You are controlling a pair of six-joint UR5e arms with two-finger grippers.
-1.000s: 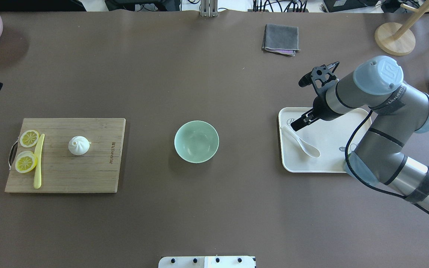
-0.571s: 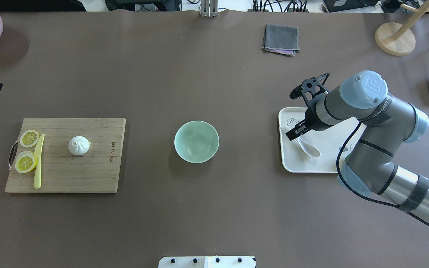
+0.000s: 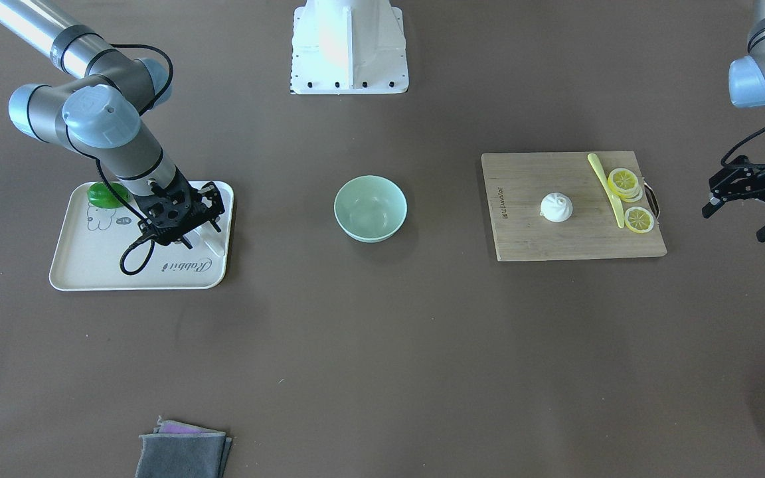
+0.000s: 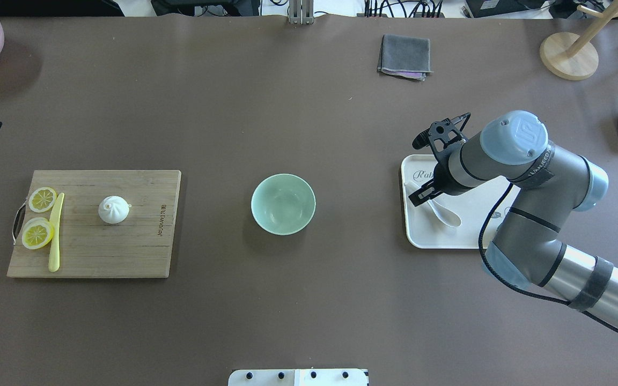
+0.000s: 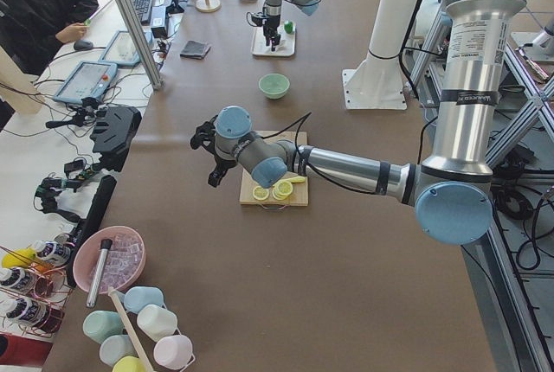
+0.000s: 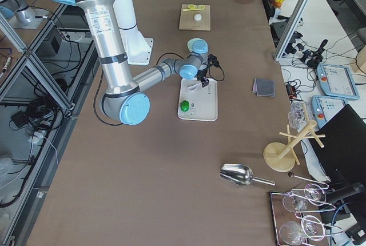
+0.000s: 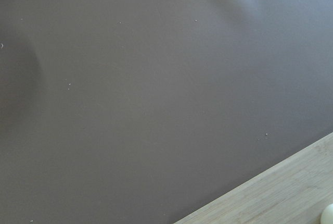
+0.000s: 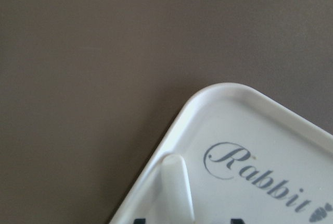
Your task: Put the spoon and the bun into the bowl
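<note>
Right arm lined up on the spoon handle
My right gripper [image 4: 420, 197] sits low over the tray [image 4: 448, 239], fingers parted astride the spoon [image 4: 444, 213]; the bun [image 4: 113, 209] is on the cutting board [image 4: 126, 252], the bowl [image 4: 283, 203] empty, the left gripper [image 3: 744, 216] idle with fingers spread

Bright, even overhead light, soft shadows beside the bowl [image 4: 282, 204] and tray [image 4: 421, 231], slightly blurred wrist views.
</note>
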